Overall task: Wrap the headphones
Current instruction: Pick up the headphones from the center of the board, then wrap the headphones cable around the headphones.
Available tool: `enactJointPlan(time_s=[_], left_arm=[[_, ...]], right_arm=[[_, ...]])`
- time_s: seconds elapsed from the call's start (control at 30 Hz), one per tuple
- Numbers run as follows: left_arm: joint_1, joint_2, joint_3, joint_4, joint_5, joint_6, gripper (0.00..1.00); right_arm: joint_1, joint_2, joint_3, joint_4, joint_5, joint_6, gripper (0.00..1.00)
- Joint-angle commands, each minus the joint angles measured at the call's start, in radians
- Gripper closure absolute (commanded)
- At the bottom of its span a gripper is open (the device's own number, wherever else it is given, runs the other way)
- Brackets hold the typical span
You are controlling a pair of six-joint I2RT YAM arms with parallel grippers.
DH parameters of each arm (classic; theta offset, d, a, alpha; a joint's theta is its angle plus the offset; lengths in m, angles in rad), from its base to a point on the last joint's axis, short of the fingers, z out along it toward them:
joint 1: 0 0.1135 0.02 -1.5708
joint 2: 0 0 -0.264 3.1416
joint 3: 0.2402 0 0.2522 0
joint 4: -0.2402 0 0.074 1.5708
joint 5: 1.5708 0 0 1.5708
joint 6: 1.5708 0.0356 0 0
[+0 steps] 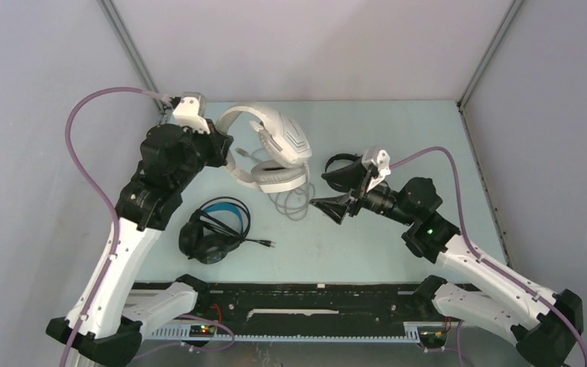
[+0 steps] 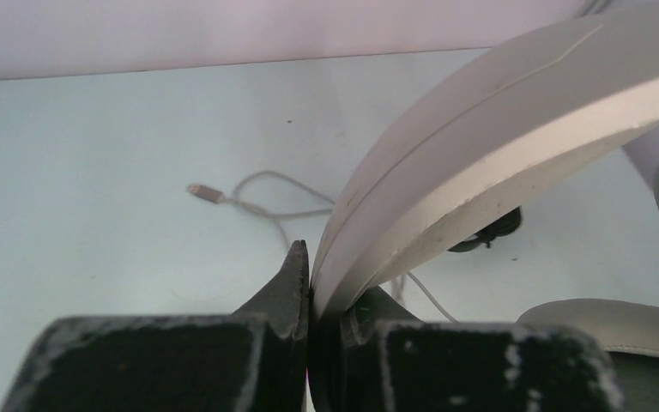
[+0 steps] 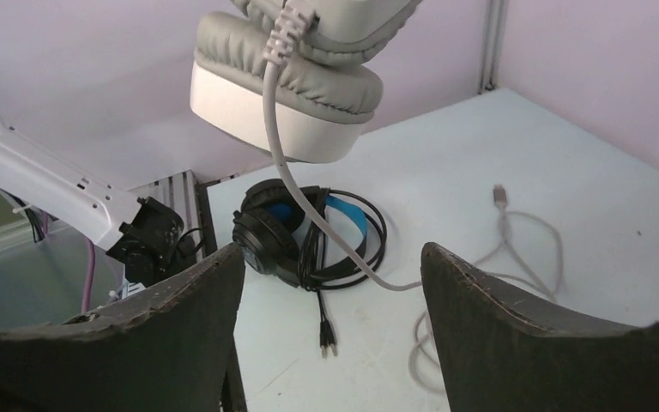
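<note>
Left gripper (image 2: pixel 311 273) is clamped on the white headphones (image 2: pixel 498 129): jaws pressed onto the headband edge-on, with the band arcing up and to the right out of the pinch. In the right wrist view one ear cup (image 3: pixel 283 94) hangs above and ahead of the right jaws, with wall showing behind it rather than table (image 1: pixel 397 252), so I read the set as held up. Probable reason: lifting it lets the grey cable (image 3: pixel 276 146) hang free for winding. The cable leaves the cup, drops across the gap between the right jaws, then trails off in loose loops on the table beyond the right-hand finger, with the plug (image 3: pixel 499 196) lying past them. Right gripper (image 3: pixel 333 249) is spread wide with nothing between its fingers and faces that hanging run. It looks staged to catch the cable and is not touching it yet. The black headphones with blue headband (image 3: pixel 309 232) lie flat beyond the jaw gap, below the cup, cord bunched against them and the jack pointing back toward the jaws. They're out of the way and not the current job. Top view shows a thin black arc (image 1: pixel 335 160) just behind the right gripper, probably the small on-ear pair, but it's too hidden to confirm. Watch for the slack loops snagging on the black set.
</note>
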Motion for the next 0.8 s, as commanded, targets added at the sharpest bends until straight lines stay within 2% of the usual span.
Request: enactJointPlan(time_s=[0.0, 0.2, 0.5, 0.77], left_arm=[[0.002, -0.020, 0.085, 0.069, 0.104, -0.132, 1.00], [0.003, -0.067, 0.066, 0.110, 0.159, -0.221, 1.00], [0.003, -0.082, 0.084, 0.143, 0.249, -0.332, 1.00], [0.003, -0.076, 0.101, 0.188, 0.322, -0.396, 1.00]], right_arm=[[0.075, 0.052, -0.025, 0.220, 0.025, -0.127, 0.25], [0.137, 0.132, -0.068, 0.402, 0.114, -0.161, 0.40], [0.157, 0.231, -0.117, 0.634, 0.025, -0.206, 0.41], [0.158, 0.319, -0.117, 0.739, -0.026, -0.190, 0.45]])
